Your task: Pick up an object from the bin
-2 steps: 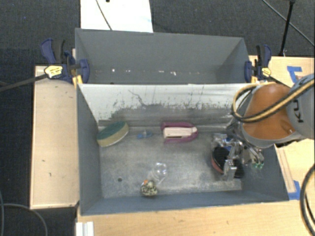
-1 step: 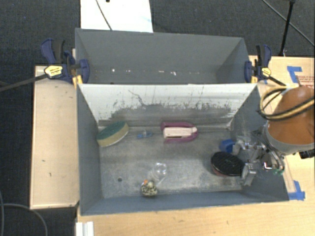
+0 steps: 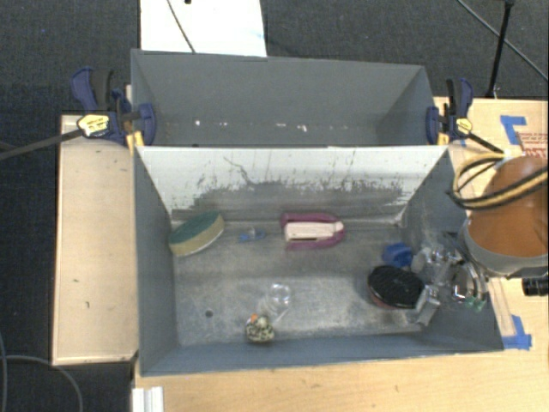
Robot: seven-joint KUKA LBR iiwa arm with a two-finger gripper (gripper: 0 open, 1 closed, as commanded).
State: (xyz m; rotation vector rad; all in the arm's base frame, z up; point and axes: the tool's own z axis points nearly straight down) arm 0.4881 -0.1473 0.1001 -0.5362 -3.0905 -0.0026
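1. Pincer point(image 3: 436, 288) hangs low at the arm's side of the bin point(image 3: 283, 93), close to the sloping wall. I cannot tell from my view whether it stands wide or narrow, and I see nothing held in it.
2. Nearest to it is a flat black round disc point(image 3: 393, 287), just beside the pincer on the side away from the arm. It may be touching, but I cannot be sure. A small blue piece point(image 3: 396, 253) lies near the pincer too, just past the disc toward the back wall.
3. I judge the disc to be the likely pick, so the step in hand is getting squarely over it.
4. I would ease the pincer away from the wall until it centres on the disc rather than on its near edge. Then I would open it wider than the disc and go right down to the bin floor, since the thing is low and flat.
5. The risks I see are scraping the wall, nudging the disc aside, or catching the blue piece in the same grasp.
6. A pink-and-white stapler-like thing point(image 3: 313, 230), a green-and-yellow sponge point(image 3: 196, 233), a clear piece point(image 3: 276, 297) and a small mottled ball point(image 3: 259, 329) lie well apart from the pincer and are no hindrance.
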